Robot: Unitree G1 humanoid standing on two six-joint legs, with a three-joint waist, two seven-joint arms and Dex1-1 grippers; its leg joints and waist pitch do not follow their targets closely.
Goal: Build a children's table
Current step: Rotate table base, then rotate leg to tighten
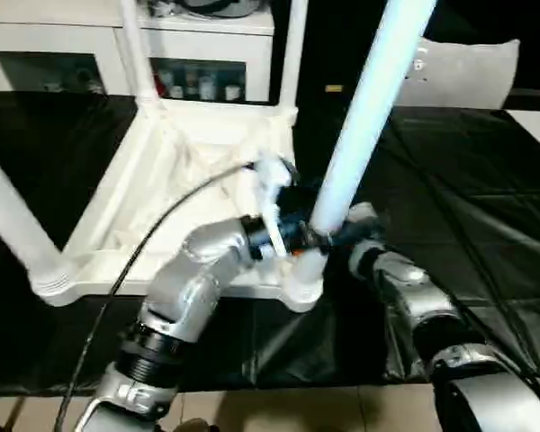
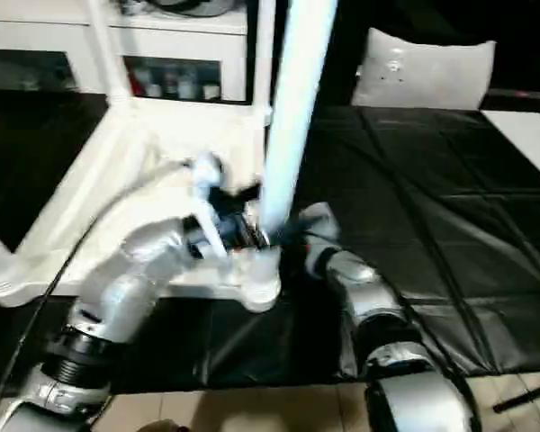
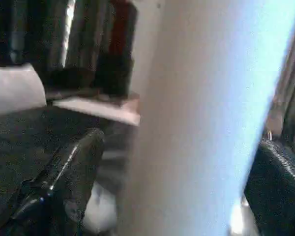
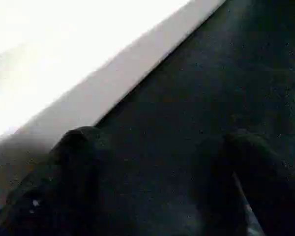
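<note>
The children's table lies upside down on the black cloth, its ribbed white top [image 1: 144, 198] facing up. Legs stand in the near-left [image 1: 13, 225], far-left [image 1: 137, 49] and far-right [image 1: 294, 45] corners. A fourth long white leg [image 1: 360, 117] rises, leaning a little, from the near-right corner socket [image 1: 303, 286]. My left gripper [image 1: 301, 236] stands open around this leg, partway up. In the left wrist view the leg [image 3: 201, 123] runs between the two black fingers [image 3: 64, 187], with a gap on one side. My right gripper [image 4: 157, 177] is open just right of the socket, low over the cloth beside the table's white edge [image 4: 64, 83].
A white cabinet with dark glass doors [image 1: 198, 76] stands behind the table. A white cushion-like object [image 1: 468, 72] sits at the back right. Black cloth [image 1: 468, 198] covers the work area to the right, and tan floor [image 1: 297, 409] shows at the front edge.
</note>
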